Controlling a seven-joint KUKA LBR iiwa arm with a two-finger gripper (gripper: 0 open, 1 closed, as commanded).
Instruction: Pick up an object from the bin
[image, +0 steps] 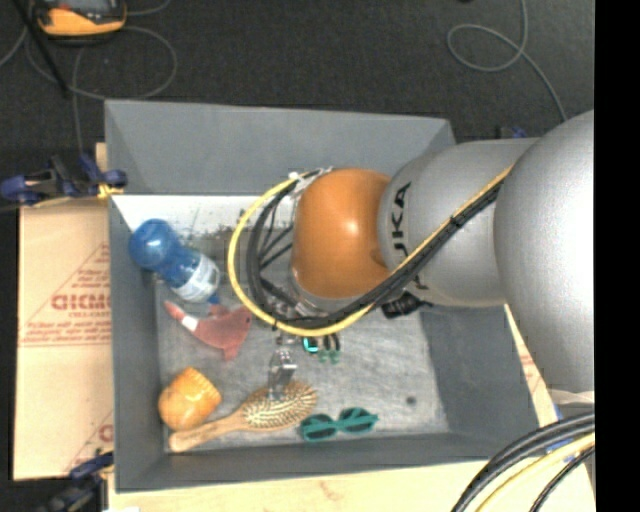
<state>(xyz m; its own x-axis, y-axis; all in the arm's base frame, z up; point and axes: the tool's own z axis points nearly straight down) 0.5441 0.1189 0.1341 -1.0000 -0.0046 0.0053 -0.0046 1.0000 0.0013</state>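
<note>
My gripper (283, 371) reaches down from under the arm's orange dome at the bin's middle front. Its tip is just above the bristled head of a wooden hairbrush (262, 409), which lies along the front wall with its handle pointing left. Whether the tip touches the brush I cannot tell. A pair of teal sunglasses (338, 423) lies just right of the brush head. A pink translucent piece (217, 326) lies flat to the left of the gripper.
A blue-capped clear bottle (172, 258) lies at the back left. A rounded orange thing (188, 397) sits in the front left corner beside the brush handle. The arm and dome cover the bin's middle and back right.
</note>
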